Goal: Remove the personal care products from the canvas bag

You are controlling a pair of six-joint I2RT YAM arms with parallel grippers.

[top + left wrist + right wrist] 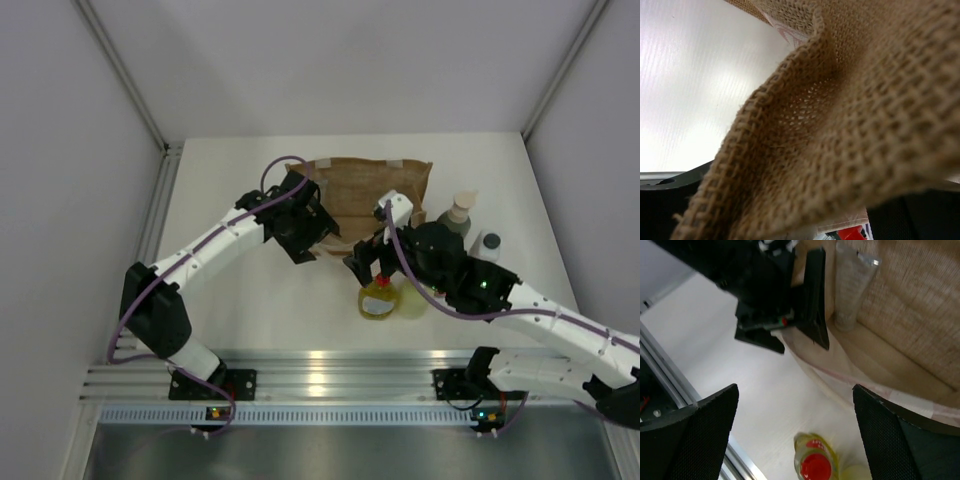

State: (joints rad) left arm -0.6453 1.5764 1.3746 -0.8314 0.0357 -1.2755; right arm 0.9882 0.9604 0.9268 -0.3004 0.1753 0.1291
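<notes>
The canvas bag (372, 188) stands upright at the back middle, mouth up. My left gripper (320, 228) is open at its near rim; woven cloth (840, 125) fills the left wrist view and hides the fingers. My right gripper (795, 390) is open and empty just above the yellow red-capped bottle (815, 466), which stands on the table (377, 298). A pale-green bottle (412, 301) stands beside it. The silvery tube (852, 285) leans inside the bag. The grey-green pump bottle (457, 214) and white dark-capped bottle (488, 244) stand right of the bag. The orange bottle is out of view.
The white table (240, 300) ends in a metal rail (320, 380) at the near edge. Grey walls close in the left, right and back. The left arm (215, 250) stretches across the table's left half.
</notes>
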